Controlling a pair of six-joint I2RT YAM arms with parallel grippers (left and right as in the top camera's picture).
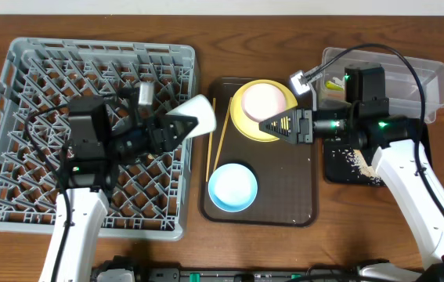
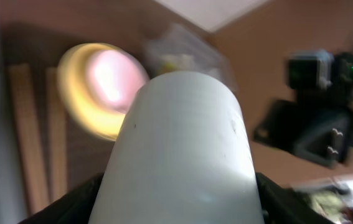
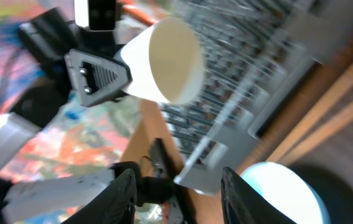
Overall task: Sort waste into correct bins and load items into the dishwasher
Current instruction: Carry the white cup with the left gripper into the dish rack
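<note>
White cup (image 1: 198, 113): tipped sideways, clamped in left gripper (image 1: 176, 127), above right edge of dish rack (image 1: 26, 78).
Right gripper (image 1: 272, 124): fingers spread, empty, over yellow plate (image 1: 239, 121).
Blue bowl (image 1: 232, 186), chopsticks (image 1: 212, 141): on brown tray (image 1: 284, 196).

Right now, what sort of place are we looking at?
Probably a mock dish-clearing station on a wooden table: a grey dish rack, a brown tray with a yellow plate and blue bowl.
</note>
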